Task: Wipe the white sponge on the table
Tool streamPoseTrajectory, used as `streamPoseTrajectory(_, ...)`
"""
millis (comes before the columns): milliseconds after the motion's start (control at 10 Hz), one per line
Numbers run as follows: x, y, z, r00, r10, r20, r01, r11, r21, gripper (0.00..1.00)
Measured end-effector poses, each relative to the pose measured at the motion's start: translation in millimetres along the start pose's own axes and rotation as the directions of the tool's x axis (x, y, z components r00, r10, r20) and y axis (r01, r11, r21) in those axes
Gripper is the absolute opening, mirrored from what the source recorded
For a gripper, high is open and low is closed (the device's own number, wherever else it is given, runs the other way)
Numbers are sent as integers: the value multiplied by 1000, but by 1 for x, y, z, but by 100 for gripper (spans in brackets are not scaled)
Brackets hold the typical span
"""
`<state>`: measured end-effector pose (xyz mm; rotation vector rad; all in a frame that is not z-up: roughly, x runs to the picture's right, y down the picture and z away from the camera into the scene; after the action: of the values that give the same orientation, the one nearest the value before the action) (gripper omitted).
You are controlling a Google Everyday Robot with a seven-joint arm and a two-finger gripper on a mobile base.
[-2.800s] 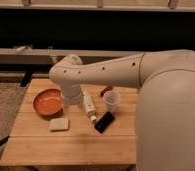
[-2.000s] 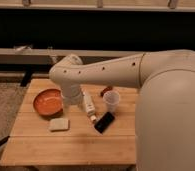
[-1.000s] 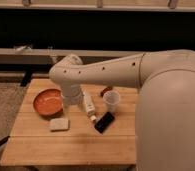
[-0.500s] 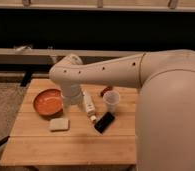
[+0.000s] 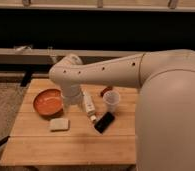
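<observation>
I am viewing, from the left: the table (image 5: pixel 41 146), light slatted wood, which is carrying every item below except the gripper. Item one, an orange bowl (image 5: pixel 47 102), is sitting upright toward the table's left rear. Item two, the white sponge (image 5: pixel 59 124), is lying flat on the planks just in front of the bowl, nearer the front edge and apart from the arm. Item three, the gripper (image 5: pixel 72 103), is hanging at the lower end of the arm (image 5: pixel 106 75), well above the table between the bowl and a white tube bottle (image 5: pixel 89 105). It is not touching the sponge, and I am unable to tell whether it is set wide or narrow, since the wrist is covering it. Item four, the bottle, is lying on its side, cap pointing toward the front. Item five, a flat black object (image 5: pixel 104 122), is lying slantwise just beside the cap. Item six, a translucent cup (image 5: pixel 111 101), is standing upright behind it, with a small red thing (image 5: pixel 106 90) showing at its back. The arm's pale shell is filling the right side.
</observation>
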<state>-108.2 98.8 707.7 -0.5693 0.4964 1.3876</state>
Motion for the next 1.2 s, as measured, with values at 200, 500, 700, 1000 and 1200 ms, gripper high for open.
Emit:
streamPoseTrajectory(200,-14,17,6,986,-165,20,165,986,26,65)
streamPoseTrajectory(500,-28,40,32,938,-347,22,345,937,47,65)
streamPoseTrajectory(700,-27,41,44,927,-374,12,373,927,24,65)
streamPoseTrajectory(1000,-16,60,69,898,-438,-33,438,899,-10,65)
streamPoseTrajectory(1200,-9,80,86,874,-481,-64,481,876,-15,65)
